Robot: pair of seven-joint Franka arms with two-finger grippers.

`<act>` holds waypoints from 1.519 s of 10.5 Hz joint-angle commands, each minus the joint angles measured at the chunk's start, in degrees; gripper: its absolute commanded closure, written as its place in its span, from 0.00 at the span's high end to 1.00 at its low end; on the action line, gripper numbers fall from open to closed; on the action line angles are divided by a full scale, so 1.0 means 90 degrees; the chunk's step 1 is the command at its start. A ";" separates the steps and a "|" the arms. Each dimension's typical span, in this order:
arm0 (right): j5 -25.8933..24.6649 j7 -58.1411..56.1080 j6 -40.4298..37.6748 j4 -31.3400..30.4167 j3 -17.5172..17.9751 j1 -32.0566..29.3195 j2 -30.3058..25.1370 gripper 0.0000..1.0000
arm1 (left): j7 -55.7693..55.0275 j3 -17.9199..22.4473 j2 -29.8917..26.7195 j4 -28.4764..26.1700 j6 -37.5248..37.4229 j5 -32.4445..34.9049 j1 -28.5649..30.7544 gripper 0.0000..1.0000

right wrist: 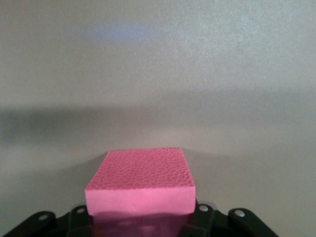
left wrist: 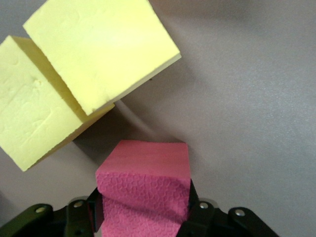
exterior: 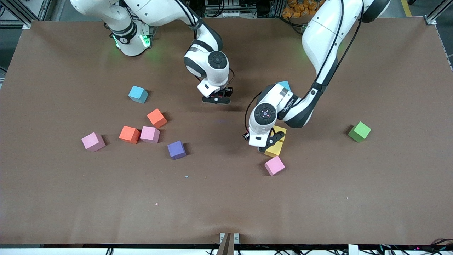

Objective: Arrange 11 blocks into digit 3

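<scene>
A brown matte bench [exterior: 53, 198] fills the front view, scattered with a few pale crumbs. Metal frame rails and cables edge it along the robots' side.

Starting at the right arm's end, a pale pink block [exterior: 93, 141] lies alone. Near it an orange block [exterior: 129, 134] touches a second pale pink block [exterior: 149, 134]. Another orange block [exterior: 156, 118] and a light-blue cube [exterior: 138, 94] sit farther from the camera, and a purple block [exterior: 176, 149] nearer.

The right claw [exterior: 216, 97] hangs low over bare bench mid-table. Only its wrist view shows its load clearly: a bright pink block [right wrist: 140, 185] clamped between the fingers [right wrist: 200, 210].

The left claw [exterior: 266, 141] is just beside two yellow blocks [exterior: 275, 148], which it half hides from the front. Its wrist view shows both yellow faces side by side and a darker pink block [left wrist: 143, 192] pinched in its grip. A third pale pink block [exterior: 274, 165] lies nearer the camera. A second light-blue cube [exterior: 284, 85] peeks out above the arm.

A green cube [exterior: 360, 131] sits toward the left arm's end.
</scene>
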 commanded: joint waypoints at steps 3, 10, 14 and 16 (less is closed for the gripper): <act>-0.0034 0.0049 0.0016 -0.0296 0.0097 0.0007 -0.0117 1.00 | 0.0014 0.0005 0.0160 0.0117 -0.0003 -0.0027 0.0014 0.13; 0.0892 -0.0808 -0.1212 0.0330 0.0087 -0.0724 -0.1199 1.00 | 0.0014 0.0005 0.0140 0.0117 0.0007 0.0021 0.0053 0.07; 0.0854 -0.2142 -0.1762 0.0925 -0.0789 -0.1290 -0.1251 1.00 | 0.0024 0.0005 0.0150 0.0117 0.0007 0.0031 0.0102 0.07; 0.0922 -0.3411 -0.1500 0.0974 -0.1200 -0.1709 -0.1192 1.00 | 0.0015 0.0005 0.0150 0.0117 -0.0003 0.0012 0.0102 0.07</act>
